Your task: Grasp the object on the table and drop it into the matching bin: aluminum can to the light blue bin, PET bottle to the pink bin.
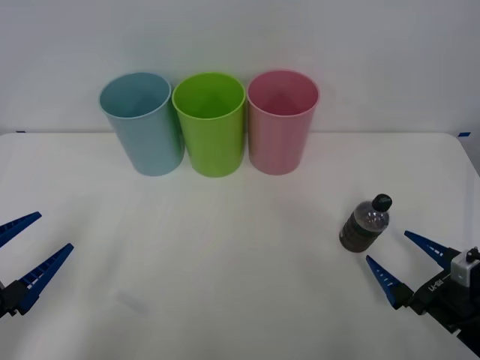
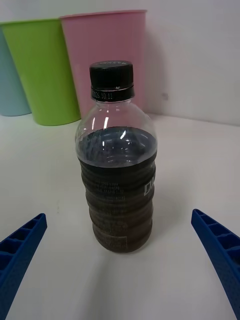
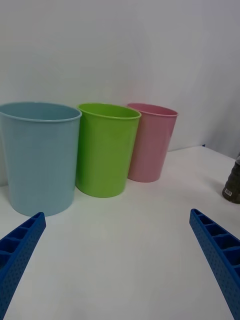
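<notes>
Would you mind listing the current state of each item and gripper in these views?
PET bottle: upright on the table, capped, ungrasped.
Pink bin: upright, open-topped.
Green bin: upright, between the other two.
Light blue bin: upright, open-topped.
Right gripper: open, just short of the bottle.
Left gripper: open, holding nothing.

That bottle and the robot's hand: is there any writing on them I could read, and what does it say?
Bottle, neck ring under the cap: a row of small printed digits, readable as a date ending in "10 11".
Bottle, lower side: a small pale mark, not legible.
Right hand, wrist block: white lettering, too small to read.
Bins and table: no writing.
</notes>
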Robot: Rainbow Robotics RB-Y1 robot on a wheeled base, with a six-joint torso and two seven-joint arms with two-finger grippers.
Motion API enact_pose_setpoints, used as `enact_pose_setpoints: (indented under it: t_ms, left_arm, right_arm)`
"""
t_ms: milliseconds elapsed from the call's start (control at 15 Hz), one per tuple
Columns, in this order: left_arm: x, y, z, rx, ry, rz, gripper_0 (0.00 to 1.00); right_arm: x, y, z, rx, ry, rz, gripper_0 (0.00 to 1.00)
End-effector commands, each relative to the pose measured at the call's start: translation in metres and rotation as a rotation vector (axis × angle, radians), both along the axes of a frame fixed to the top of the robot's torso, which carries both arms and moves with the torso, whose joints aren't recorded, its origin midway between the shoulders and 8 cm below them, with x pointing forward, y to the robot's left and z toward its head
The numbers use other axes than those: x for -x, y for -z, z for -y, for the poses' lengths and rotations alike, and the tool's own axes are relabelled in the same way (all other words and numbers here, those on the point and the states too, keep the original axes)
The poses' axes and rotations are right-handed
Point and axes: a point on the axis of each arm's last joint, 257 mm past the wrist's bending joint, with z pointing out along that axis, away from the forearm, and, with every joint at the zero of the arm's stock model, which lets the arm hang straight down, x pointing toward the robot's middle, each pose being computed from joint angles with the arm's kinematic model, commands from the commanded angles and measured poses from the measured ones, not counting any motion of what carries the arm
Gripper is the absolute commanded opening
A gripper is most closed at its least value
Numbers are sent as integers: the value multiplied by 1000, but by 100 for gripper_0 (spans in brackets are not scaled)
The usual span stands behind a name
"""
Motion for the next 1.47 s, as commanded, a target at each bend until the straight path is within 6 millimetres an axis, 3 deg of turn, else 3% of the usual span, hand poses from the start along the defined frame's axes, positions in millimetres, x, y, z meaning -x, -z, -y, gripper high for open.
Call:
enact_pose_setpoints:
  t_ms: [67, 533, 1467]
  left_arm:
    - [0, 0, 0, 0, 0, 0, 100]
    - [0, 0, 0, 0, 0, 0, 100]
    - [0, 0, 0, 0, 0, 0, 100]
  right_arm:
    - [-11, 2, -9, 5, 10, -2, 100]
    - [-36, 1, -32, -3, 35, 11, 100]
    - [-67, 2, -48, 21, 107, 15, 100]
